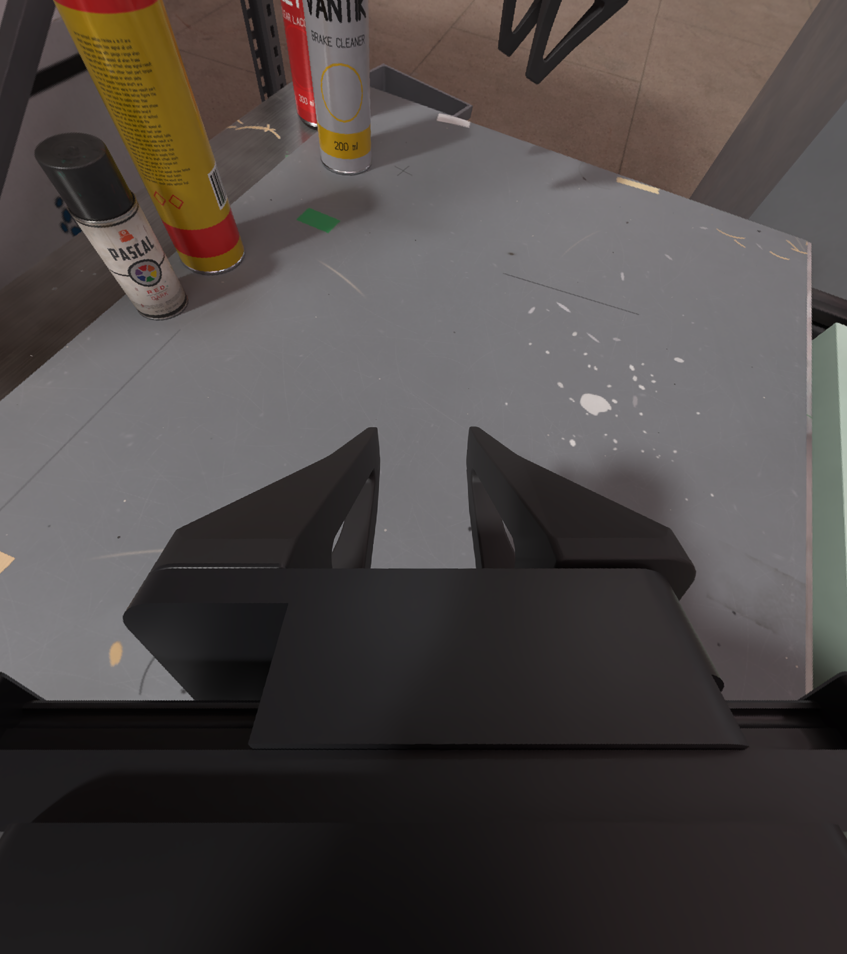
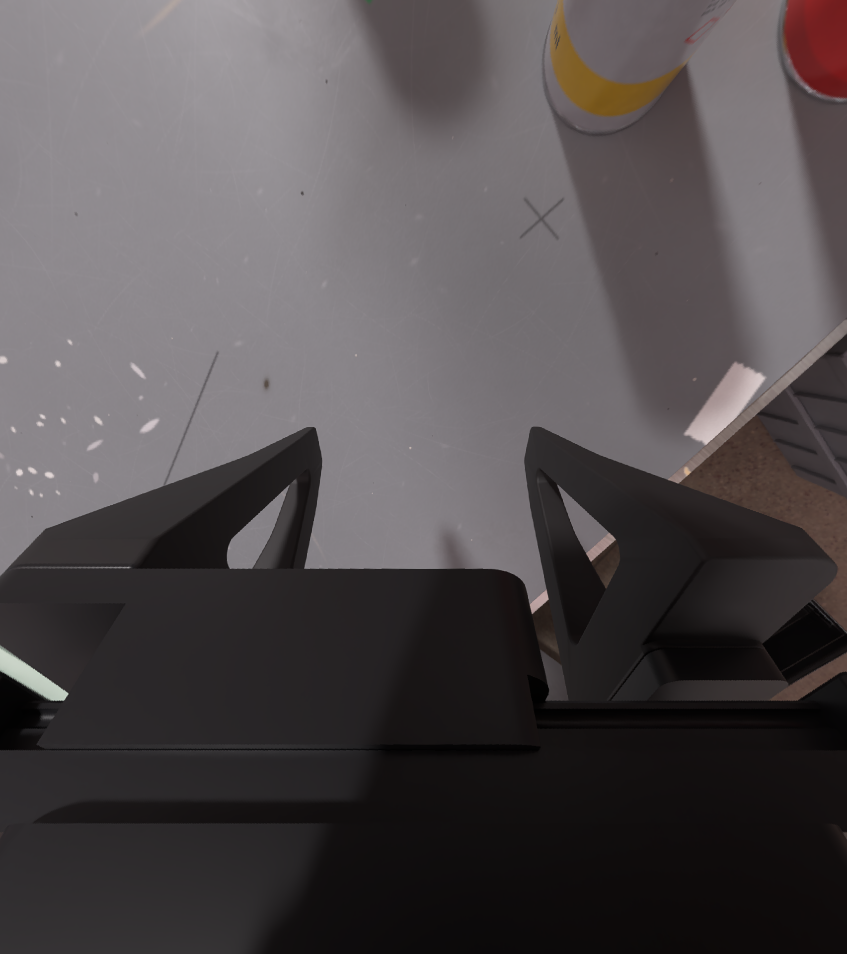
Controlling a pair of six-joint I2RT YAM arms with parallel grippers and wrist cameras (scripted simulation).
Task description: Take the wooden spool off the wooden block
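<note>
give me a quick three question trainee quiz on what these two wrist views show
1. True or false: the left pincer holds a wooden spool.
2. Which can stands nearest the left pincer? A) the black-capped can B) the tall yellow and red can C) the grey can with a yellow band
3. Fill in: the right pincer hangs over the grey ____ with its jaws apart.

Key: 1 false, both pincers are empty, and no spool or block shows in either view. 2 A. 3 table.
</note>
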